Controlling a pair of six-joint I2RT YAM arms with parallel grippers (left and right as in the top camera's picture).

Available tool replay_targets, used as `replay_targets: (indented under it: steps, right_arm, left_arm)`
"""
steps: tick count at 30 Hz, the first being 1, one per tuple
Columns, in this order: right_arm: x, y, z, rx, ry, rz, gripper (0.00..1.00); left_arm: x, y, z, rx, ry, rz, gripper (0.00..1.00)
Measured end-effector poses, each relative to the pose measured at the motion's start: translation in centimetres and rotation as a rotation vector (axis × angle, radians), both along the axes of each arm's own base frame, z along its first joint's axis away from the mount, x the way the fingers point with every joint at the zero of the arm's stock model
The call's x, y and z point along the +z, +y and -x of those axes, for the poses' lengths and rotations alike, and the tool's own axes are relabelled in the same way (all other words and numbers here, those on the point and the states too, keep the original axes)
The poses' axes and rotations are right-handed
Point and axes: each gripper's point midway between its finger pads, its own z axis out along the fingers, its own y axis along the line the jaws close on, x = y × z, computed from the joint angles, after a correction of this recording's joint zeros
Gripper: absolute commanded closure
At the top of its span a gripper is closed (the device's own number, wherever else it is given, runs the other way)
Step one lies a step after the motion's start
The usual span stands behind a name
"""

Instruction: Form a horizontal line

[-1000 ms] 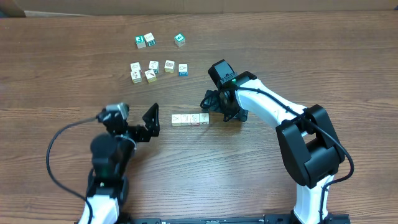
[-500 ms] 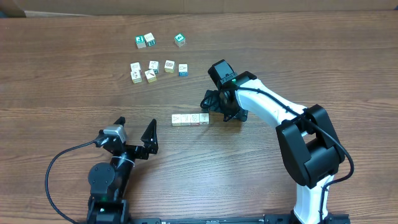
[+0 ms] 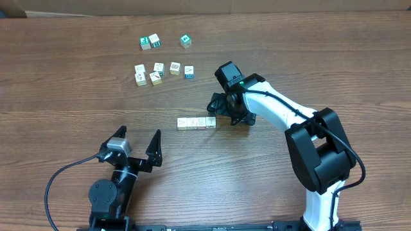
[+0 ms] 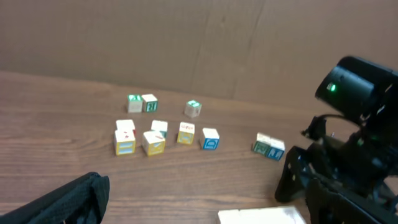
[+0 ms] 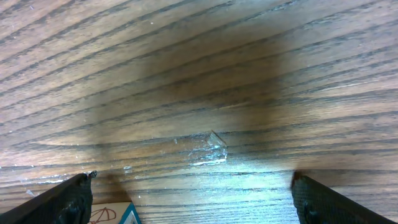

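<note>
— What's laid out here?
— A grained brown wooden table (image 3: 334,51). Both grippers are empty with jaws spread wide. The right gripper (image 3: 226,110) is just beside the row of pale wooden cubes (image 3: 196,122), and the left gripper (image 3: 139,137) is well apart from it.
— How will the row handle?
— It sits mid-table, four cubes touching. They are probably light, rigid and smooth. Pinch one across opposite flat faces. The loose cubes (image 3: 160,70) lie beyond.

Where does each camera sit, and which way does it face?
Overhead: above the table, facing down; shows left arm, right arm, the row, loose cubes.
Left wrist: on the left arm, facing across to the loose cubes; both fingers show.
Right wrist: close above the table, facing down; both fingertips show.
Shared: overhead and left wrist both see loose cubes, right arm.
</note>
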Motion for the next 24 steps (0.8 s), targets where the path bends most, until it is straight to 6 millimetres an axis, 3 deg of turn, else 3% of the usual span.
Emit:
replay_targets:
  steps: [11,24]
  right_arm:
    - [0.0,0.0,0.0,0.000,-0.001,0.000,0.00]
    - [0.0,0.0,0.0,0.000,-0.001,0.000,0.00]
  left_arm:
    - [-0.9,0.2,1.4,-0.001,0.006,-0.088,0.00]
    - [-0.7,0.5,1.4,0.016,-0.020,-0.178,0.00]
